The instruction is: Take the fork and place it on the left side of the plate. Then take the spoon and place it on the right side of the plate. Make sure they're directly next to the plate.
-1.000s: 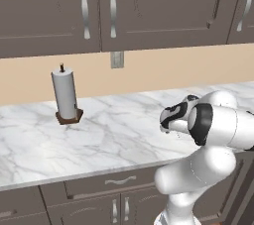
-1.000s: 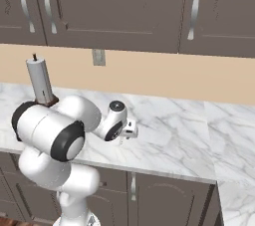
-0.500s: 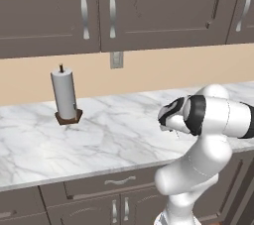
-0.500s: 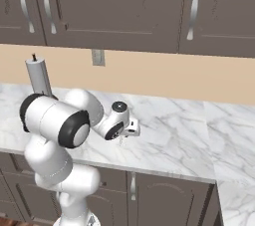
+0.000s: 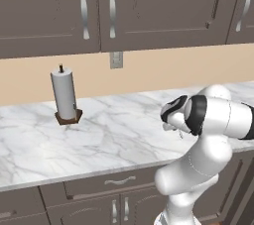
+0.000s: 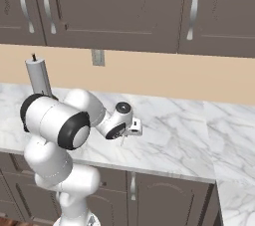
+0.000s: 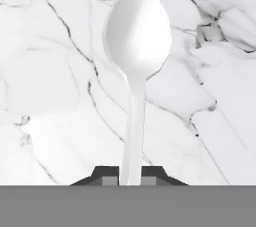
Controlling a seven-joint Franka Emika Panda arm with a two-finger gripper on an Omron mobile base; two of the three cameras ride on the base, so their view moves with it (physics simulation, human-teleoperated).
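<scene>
- Hand view: claw (image 7: 130,177) clenched on the spoon (image 7: 136,66) handle, both dark tips tight against it, oval bowl pointing away over the marble worktop (image 7: 45,71).
- Right base view: claw (image 6: 124,138) low over the worktop (image 6: 174,140).
- Left base view: paper towel roll (image 5: 65,96) upright, well apart from the arm.

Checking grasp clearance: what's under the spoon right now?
Under the spoon lies bare marble counter, grey-veined. The gripper is shut on the handle's lower end. Whether the bowl touches the counter or sits lifted cannot be told; the counter directly beneath it is covered.
</scene>
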